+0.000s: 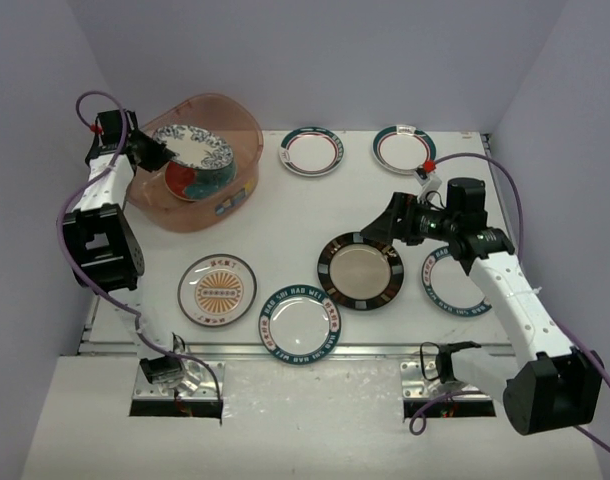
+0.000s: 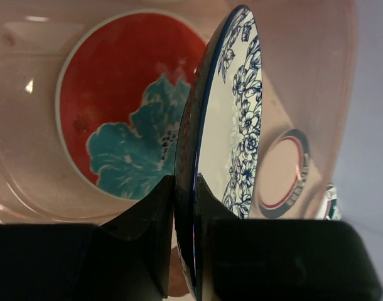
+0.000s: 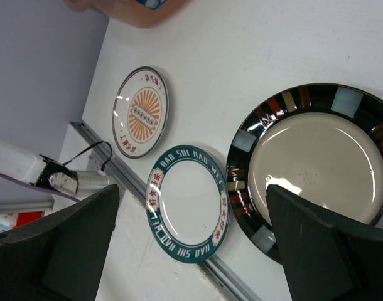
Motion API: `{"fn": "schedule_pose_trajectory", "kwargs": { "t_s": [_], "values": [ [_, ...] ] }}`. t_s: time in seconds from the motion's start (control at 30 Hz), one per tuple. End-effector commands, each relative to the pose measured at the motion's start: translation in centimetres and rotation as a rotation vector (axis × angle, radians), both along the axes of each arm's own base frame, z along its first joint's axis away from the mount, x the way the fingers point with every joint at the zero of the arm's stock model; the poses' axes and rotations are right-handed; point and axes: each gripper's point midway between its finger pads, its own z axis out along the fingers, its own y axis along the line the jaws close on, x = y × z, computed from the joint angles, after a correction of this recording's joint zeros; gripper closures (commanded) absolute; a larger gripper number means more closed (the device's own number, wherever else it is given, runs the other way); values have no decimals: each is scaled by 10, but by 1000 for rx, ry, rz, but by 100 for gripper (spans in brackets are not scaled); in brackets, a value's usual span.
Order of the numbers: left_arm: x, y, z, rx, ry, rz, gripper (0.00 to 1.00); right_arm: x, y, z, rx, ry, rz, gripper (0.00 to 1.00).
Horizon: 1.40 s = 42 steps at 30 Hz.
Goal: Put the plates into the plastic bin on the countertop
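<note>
My left gripper [image 1: 157,152] is shut on the rim of the blue floral plate [image 1: 195,146], held tilted over the pinkish plastic bin [image 1: 243,128]. In the left wrist view the jaws [image 2: 190,188] pinch that plate's edge [image 2: 242,119], with the red plate with a blue flower [image 2: 122,119] lying in the bin below. My right gripper [image 1: 380,228] is open and empty above the black-gold plate [image 1: 360,270]. In the right wrist view it hangs over a teal-lettered plate [image 3: 188,212], the black-gold plate [image 3: 317,163] and the orange sunburst plate [image 3: 141,111].
On the white countertop [image 1: 285,220] lie the orange sunburst plate [image 1: 217,290], a teal-lettered plate [image 1: 300,324], another teal-lettered plate [image 1: 453,282] partly under the right arm, and two teal-red banded plates [image 1: 311,150] [image 1: 403,148] at the back. A metal rail [image 1: 315,350] edges the front.
</note>
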Motion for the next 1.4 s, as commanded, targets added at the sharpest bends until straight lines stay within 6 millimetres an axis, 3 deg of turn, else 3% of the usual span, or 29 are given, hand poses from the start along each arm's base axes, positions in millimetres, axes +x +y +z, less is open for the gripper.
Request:
{"fn": "schedule_pose_trajectory", "kwargs": {
  "t_s": [0.0, 0.07, 0.13, 0.2, 0.33, 0.37, 0.47, 0.5, 0.6, 0.87, 0.93, 1.13, 1.23, 1.3, 1.33, 1.37],
  "values": [
    [25, -3, 52, 11, -170, -54, 100, -5, -8, 8, -53, -70, -11, 1],
    [31, -2, 24, -5, -124, -60, 100, -6, -7, 8, -51, -71, -2, 1],
    [35, -2, 10, -15, -108, -66, 100, -7, -7, 8, -53, -69, 5, 1],
    [38, 0, -14, -28, -53, -62, 77, -6, -8, 4, -70, -62, 4, 1],
    [33, 10, -31, 7, 4, -12, 54, -4, -11, 1, -90, -53, -6, 1],
    [31, 16, -34, 25, 21, 13, 32, -4, -12, 0, -96, -51, -7, 1],
    [28, 24, -41, 46, 75, 48, 0, -3, -16, -4, -139, -39, -10, 1],
    [25, 24, -56, 43, 127, 47, 0, -2, -21, -9, -167, -22, -30, 1],
    [28, 27, -75, 71, 199, 50, 0, 1, -32, -18, -239, -7, -79, 1],
    [26, 34, -93, 150, 310, 63, 0, -3, -53, -24, -353, 3, -143, 1],
    [22, 36, -80, 189, 318, 78, 0, -5, -57, -22, -369, -10, -159, 1],
    [37, 34, -19, 274, 209, 47, 0, -8, -58, -17, -374, -7, -162, 1],
    [29, 31, 12, 291, 194, 52, 0, -8, -59, -12, -368, -23, -175, 1],
    [19, 17, 31, 314, 154, 21, 0, -8, -58, -7, -352, -43, -180, 1],
    [19, 4, 69, 338, 55, -6, 0, -8, -57, -3, -336, -59, -189, 1],
    [5, -27, 92, 358, -19, -74, 0, -6, -53, 6, -296, -96, -205, 1]
  ]
}}
